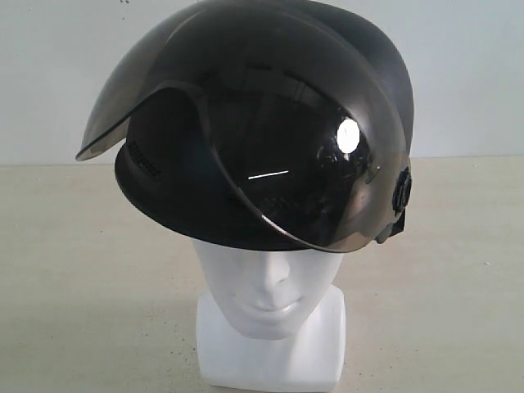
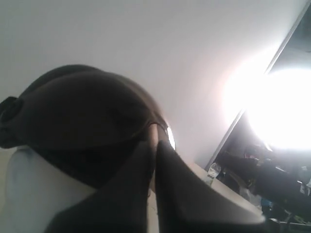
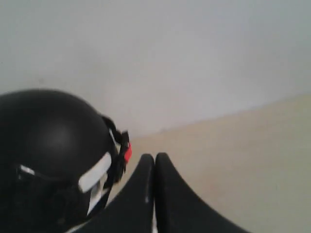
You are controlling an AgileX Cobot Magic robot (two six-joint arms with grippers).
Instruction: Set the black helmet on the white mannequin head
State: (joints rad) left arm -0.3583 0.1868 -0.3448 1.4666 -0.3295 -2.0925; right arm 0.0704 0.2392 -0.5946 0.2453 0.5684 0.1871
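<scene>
- Black helmet (image 1: pixel 270 139): seated on the white mannequin head (image 1: pixel 266 286) at the centre of the exterior view. Its rim covers the brow and eyes, leaving nose, mouth and chin exposed.
- Head position: upright on its squarish neck base, on the worktop (image 1: pixel 74 286), bottom centre of the frame.
- Helmet attitude: skewed. The tinted visor (image 1: pixel 327 180) rides high at upper left and dips to its lowest edge at centre right, near the side pivot.
- My left claw (image 2: pixel 155 145): fingers pressed together, holding nothing. The shell sits just past the tips, with the white head under it.
- My right claw (image 3: pixel 154 160): fingers pressed together, holding nothing. The shell and its strap buckle lie off to one side of the tips, apart from them.
- Neither claw appears in the exterior view.
- Judgement: placement looks essentially complete. If any levelling is needed, the left claw seems nearer, and the low side of the visor would be the side to lift.
</scene>
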